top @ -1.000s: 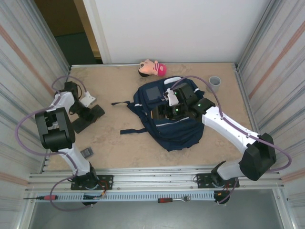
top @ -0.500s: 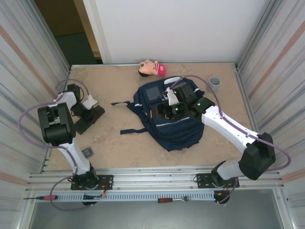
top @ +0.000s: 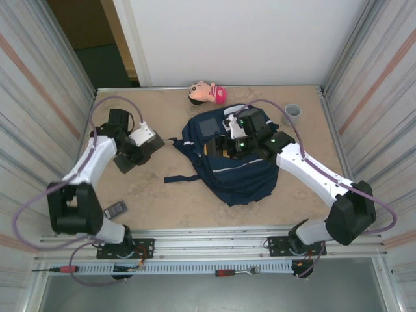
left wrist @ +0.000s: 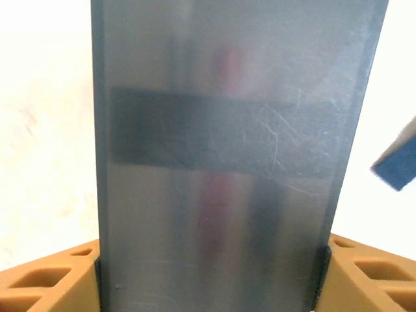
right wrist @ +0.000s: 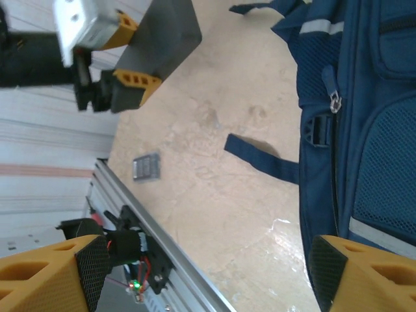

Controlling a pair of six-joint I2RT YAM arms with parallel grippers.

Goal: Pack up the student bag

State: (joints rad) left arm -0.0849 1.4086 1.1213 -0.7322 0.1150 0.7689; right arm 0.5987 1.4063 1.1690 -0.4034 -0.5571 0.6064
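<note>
The student bag (top: pixel 242 177), a navy backpack with pale stripes, lies mid-table with its top unzipped; its side and a loose strap show in the right wrist view (right wrist: pixel 383 97). My right gripper (top: pixel 227 140) hovers over the bag's opening, its orange fingers (right wrist: pixel 45 276) spread wide and nothing between them (right wrist: pixel 201 260). My left gripper (top: pixel 136 151) is left of the bag, shut on a dark grey flat slab (left wrist: pixel 221 162) that spans the gap between its fingers (left wrist: pixel 39 283). The slab is off the table and also shows in the right wrist view (right wrist: pixel 166 32).
A small grey calculator (top: pixel 116 208) lies near the front left. A pink doll (top: pixel 208 92) rests at the back edge and a grey cup (top: pixel 293 114) at the back right. Corrugated walls close both sides. A screwdriver (top: pixel 62 268) lies on the front rail.
My left gripper closed on the dark slab, lifted it off the table and carried it right, toward the bag. The right gripper shifted slightly toward the back of the bag.
</note>
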